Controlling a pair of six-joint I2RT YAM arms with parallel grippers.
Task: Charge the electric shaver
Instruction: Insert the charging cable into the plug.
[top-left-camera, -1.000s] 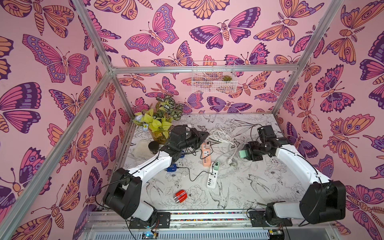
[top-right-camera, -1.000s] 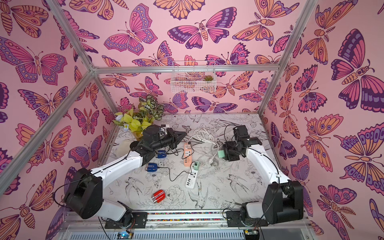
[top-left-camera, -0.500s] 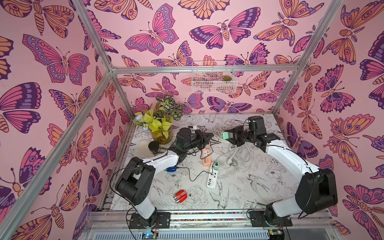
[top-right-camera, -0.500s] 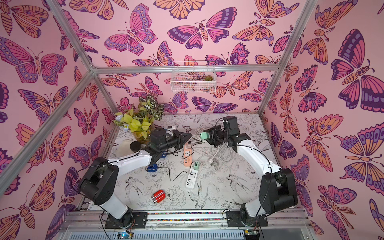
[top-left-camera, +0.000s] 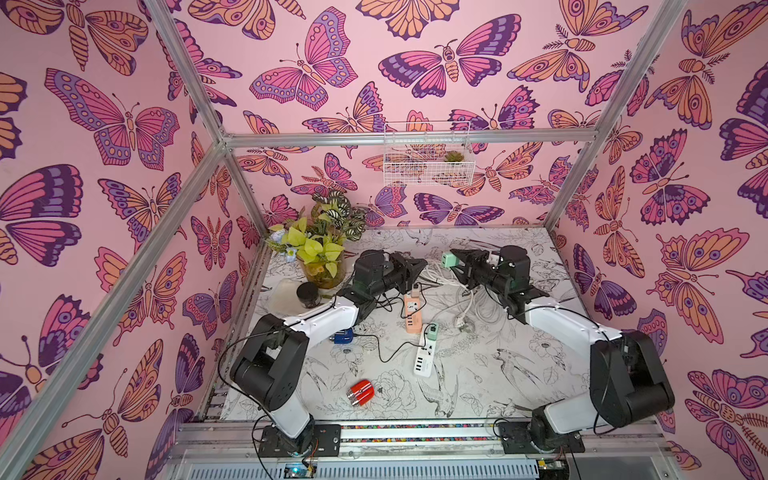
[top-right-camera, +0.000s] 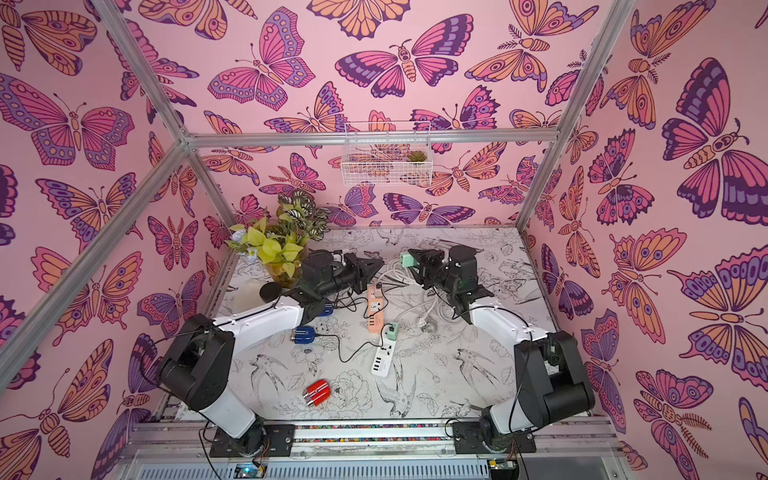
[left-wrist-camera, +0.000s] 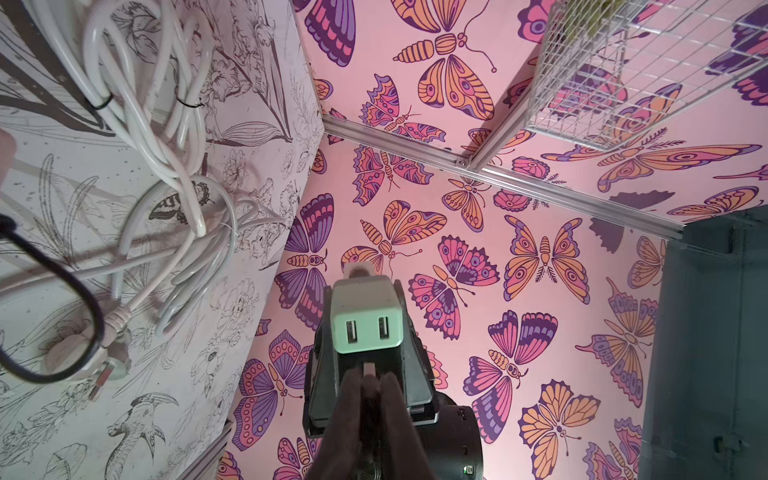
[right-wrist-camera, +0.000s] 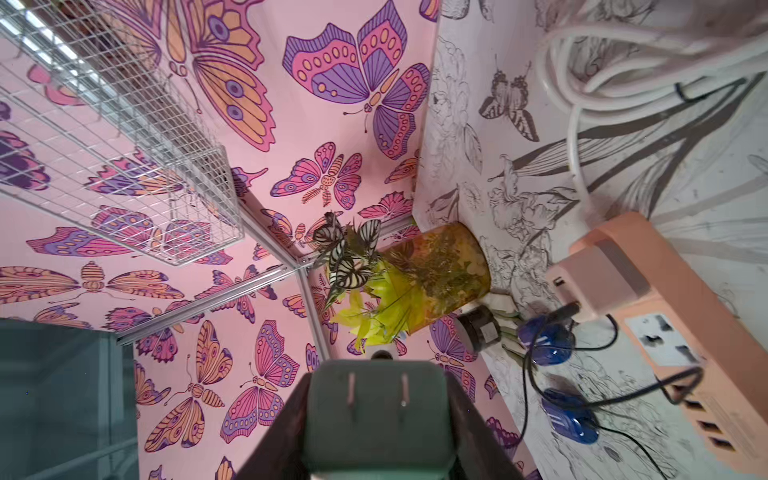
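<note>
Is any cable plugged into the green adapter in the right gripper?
No, both USB ports on the green adapter show empty.

Smooth matt green plastic adapter (left-wrist-camera: 366, 320)

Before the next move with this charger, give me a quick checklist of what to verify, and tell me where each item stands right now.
1. Grip: the right gripper has its jaws closed on the green USB adapter: ok.
2. Facing: the adapter's two USB ports point toward the left gripper: ok.
3. Plug in hand: the left jaws are shut, and something small shows at their tips, but whether it is a USB plug: cannot tell.
4. Power: the adapter is seated in a strip: not ok. It is held in the air with its prongs bare.
5. Free socket on the orange power strip: ok.
</note>
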